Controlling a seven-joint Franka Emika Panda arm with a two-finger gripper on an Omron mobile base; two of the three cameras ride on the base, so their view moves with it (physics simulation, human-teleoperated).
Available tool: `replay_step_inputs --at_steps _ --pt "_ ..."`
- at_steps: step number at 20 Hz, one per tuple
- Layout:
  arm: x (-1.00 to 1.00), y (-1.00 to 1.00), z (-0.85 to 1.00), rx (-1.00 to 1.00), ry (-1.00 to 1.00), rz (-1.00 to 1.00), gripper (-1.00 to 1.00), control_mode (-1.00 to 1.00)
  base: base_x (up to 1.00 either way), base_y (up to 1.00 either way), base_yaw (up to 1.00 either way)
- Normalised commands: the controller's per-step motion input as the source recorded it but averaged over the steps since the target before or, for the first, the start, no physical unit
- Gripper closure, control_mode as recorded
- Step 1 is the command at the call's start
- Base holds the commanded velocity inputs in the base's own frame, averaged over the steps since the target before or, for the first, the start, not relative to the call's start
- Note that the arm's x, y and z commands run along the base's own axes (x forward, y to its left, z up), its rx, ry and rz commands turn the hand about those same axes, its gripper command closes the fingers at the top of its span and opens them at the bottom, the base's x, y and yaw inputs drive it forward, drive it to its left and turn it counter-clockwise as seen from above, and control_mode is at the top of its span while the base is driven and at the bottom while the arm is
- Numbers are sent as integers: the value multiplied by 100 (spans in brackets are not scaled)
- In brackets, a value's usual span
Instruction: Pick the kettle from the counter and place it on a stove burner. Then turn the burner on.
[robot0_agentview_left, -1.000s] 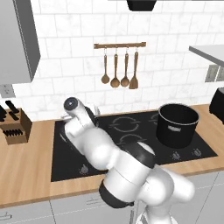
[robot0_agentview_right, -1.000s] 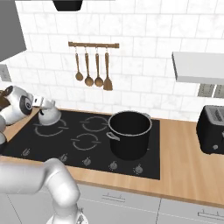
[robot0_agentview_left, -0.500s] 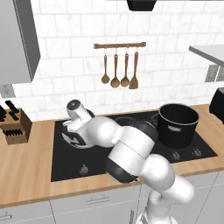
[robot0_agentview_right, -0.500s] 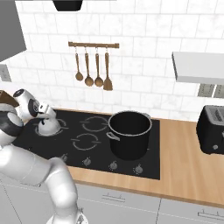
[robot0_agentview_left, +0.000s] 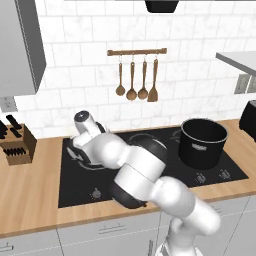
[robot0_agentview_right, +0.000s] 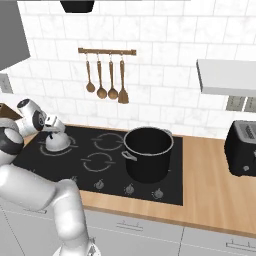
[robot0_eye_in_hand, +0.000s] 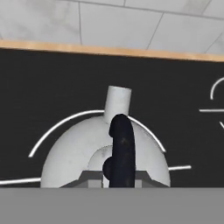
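Now: gripper (robot0_agentview_right: 52, 127) clenched on kettle (robot0_agentview_right: 57, 141) handle | kettle sits on stove burner (robot0_agentview_right: 64, 146), left of black pot (robot0_agentview_right: 148, 153)

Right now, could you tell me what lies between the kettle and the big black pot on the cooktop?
Only bare black cooktop with ring markings separates the kettle from the pot, seen in the right base view.

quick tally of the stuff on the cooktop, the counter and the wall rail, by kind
kettle: 1
black pot: 1
wooden utensils on the wall rail: 4
toaster: 1
knife block: 1
total: 8
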Motion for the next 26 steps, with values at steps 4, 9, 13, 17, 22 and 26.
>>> replay_step_inputs --at_steps 4,9,13,17,22,26 --pt "20 0 0 0 -3 -2 100 -100 0 0 0" --pt "7 0 0 0 0 0 -100 -100 0 0 0" --pt "0 0 0 0 0 0 -100 -100 0 0 0" --pt "0 0 7 0 0 0 -100 -100 0 0 0" --pt "-2 0 44 0 -4 0 -100 -100 0 0 0" --pt "-76 -7 20 0 0 0 -100 -100 0 0 0"
